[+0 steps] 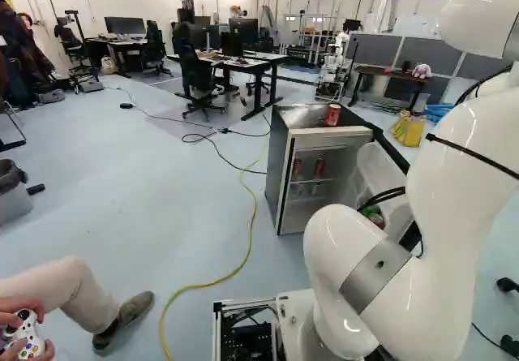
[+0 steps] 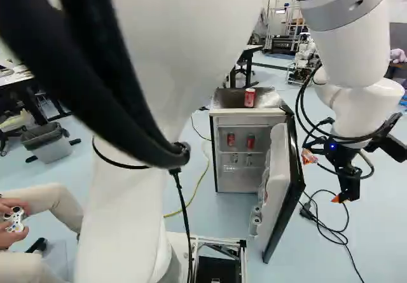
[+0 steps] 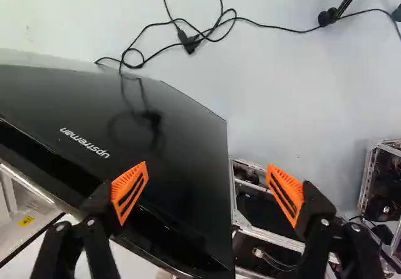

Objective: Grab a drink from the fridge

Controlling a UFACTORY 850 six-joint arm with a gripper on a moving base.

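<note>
The white arm (image 2: 346,51) goes up from its joint, bends over high, and comes down at the right of the right base view. There the black claw (image 2: 324,177) hangs on the outer side of the open fridge door (image 2: 294,187), and it points down to the floor. In the wrist view, its two fingers stand wide apart, with nothing gripped between them. The dark outer face of the door lies below and partly between them; if a finger touches it, I cannot tell.

The drinks are at the fridge (image 2: 248,112), well apart from the claw. One red can (image 2: 250,97) stands upright on the top of it. Two more red cans (image 2: 250,141) stand inside, on the upper shelf, beside each other. The door is swung open, and some cans (image 2: 255,219) are in its inner rack.
</note>
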